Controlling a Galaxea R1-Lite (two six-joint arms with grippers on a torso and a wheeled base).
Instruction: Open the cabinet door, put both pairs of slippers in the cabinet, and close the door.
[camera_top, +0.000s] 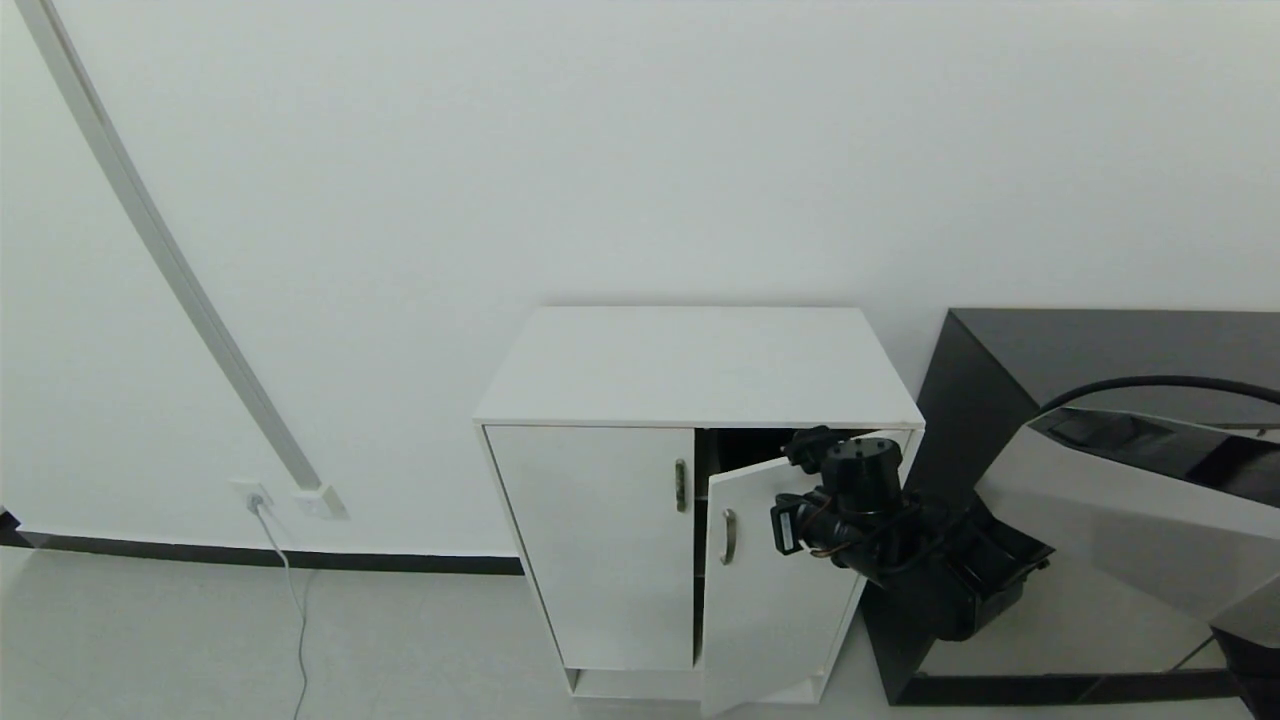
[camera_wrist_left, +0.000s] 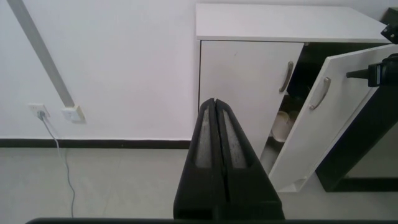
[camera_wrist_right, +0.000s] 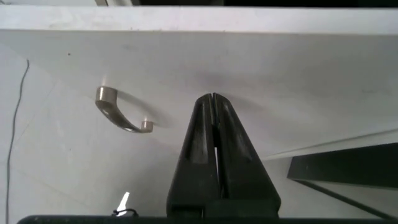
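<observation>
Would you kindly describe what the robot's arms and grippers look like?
The right arm has a silver-grey shell with a glossy black panel, a black cable arching above it, and black cylindrical wrist joints. The left gripper and right gripper are black, with long tapered fingers faced in grey.

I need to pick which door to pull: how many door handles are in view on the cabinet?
2. One handle is on the shut left door, near its inner edge. The other handle is on the part-open right door. None appears hidden.
</observation>
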